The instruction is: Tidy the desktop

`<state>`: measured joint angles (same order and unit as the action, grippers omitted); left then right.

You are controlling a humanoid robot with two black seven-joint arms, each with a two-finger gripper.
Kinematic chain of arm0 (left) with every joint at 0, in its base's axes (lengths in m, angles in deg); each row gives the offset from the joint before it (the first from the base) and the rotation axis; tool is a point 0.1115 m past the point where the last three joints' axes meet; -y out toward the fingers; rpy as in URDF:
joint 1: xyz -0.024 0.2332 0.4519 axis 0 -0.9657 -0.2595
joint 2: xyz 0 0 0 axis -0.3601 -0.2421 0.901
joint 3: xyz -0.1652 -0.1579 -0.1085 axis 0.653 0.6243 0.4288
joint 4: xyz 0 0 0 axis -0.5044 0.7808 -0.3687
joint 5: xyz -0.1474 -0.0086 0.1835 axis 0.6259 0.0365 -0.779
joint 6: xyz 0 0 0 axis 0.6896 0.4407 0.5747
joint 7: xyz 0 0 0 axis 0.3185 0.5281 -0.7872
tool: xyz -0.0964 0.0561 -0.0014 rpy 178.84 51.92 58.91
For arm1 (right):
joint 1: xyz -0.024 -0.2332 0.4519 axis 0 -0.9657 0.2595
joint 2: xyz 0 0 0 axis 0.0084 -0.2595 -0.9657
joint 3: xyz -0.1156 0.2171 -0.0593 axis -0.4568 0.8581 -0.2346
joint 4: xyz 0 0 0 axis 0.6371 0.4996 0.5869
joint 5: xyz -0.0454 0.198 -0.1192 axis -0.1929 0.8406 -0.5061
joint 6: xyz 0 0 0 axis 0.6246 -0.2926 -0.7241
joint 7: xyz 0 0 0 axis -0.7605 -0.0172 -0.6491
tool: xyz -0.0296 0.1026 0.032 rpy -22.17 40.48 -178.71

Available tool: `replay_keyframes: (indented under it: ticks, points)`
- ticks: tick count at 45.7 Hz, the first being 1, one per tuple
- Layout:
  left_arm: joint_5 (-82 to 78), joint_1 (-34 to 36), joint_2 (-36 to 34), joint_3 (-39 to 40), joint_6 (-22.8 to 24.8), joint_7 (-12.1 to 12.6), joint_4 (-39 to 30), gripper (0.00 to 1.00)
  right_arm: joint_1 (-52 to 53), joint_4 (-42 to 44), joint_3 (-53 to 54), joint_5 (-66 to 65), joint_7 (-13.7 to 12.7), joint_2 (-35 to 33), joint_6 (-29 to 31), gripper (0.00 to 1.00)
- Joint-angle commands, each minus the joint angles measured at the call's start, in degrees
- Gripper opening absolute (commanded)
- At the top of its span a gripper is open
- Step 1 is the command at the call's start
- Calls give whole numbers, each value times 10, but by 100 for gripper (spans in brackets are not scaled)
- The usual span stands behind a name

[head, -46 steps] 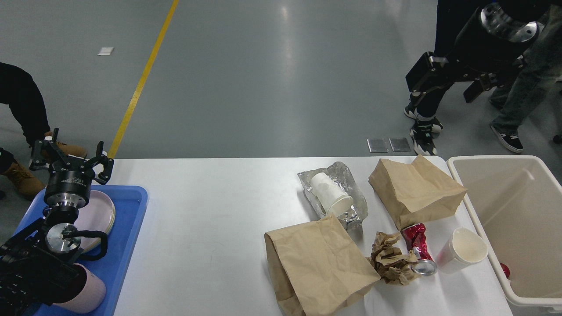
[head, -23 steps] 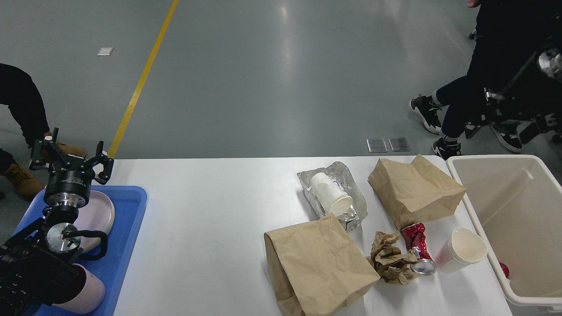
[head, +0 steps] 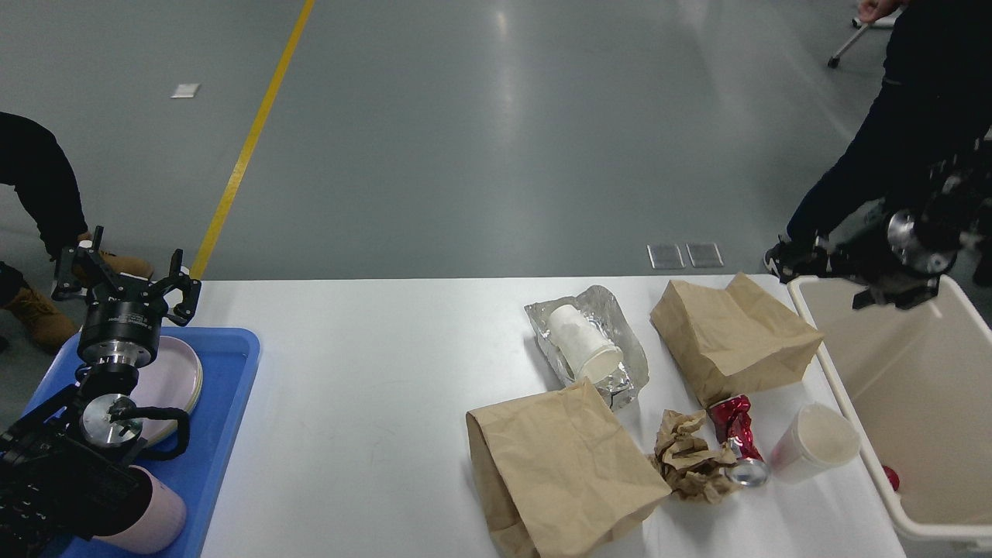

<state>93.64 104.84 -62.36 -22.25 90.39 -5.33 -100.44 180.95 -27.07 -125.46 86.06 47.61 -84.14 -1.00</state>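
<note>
At the far left, a blue tray (head: 232, 403) sits on the left end of the white desk (head: 364, 364), which spans nearly the whole width of the view. In the tray lie a stack of pale plates (head: 174, 380) and, nearer the bottom edge, a pink cup (head: 159, 523) on its side. The left hand (head: 125, 273) is raised above the tray's far end, its fingers spread apart and grasping nothing.

The middle of the desk is bare. Toward the right lies a crumpled foil wrapper (head: 620, 341) with a white paper cup (head: 581, 345) resting on it. In front of it lies a brown paper bag (head: 558, 465), and a second brown bag (head: 732, 333) lies near the far edge. Between them and nearer the front sit a crumpled brown paper wad (head: 686, 457), a crushed red can (head: 736, 438) touching it, and another white cup (head: 814, 442) standing just beside the can.

A cream bin (head: 922, 387) stands at the desk's right end. The right hand (head: 891, 267) hangs over the bin's far rim, dark and blurred; it is open.
</note>
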Motion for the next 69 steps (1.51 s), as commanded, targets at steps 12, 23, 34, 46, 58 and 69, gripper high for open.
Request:
replay_keyframes:
  ticks: [12,23,34,46,58,69]
  points:
    - [0,0,0,0,0,0,0,96,-168,80,166,0,-100,-2,-105,100]
    - [0,0,0,0,0,1,0,96,-204,109,212,-3,-100,13,-107,100]
    - [0,0,0,0,0,0,0,96,-233,148,235,-3,-100,44,-120,98]
    - [0,0,0,0,0,1,0,96,-231,155,236,-75,-100,56,-106,26]
    - [0,0,0,0,0,0,0,96,-206,156,234,-95,-100,51,3,0]
    - [0,0,0,0,0,1,0,96,-169,151,229,-96,-100,48,24,0]
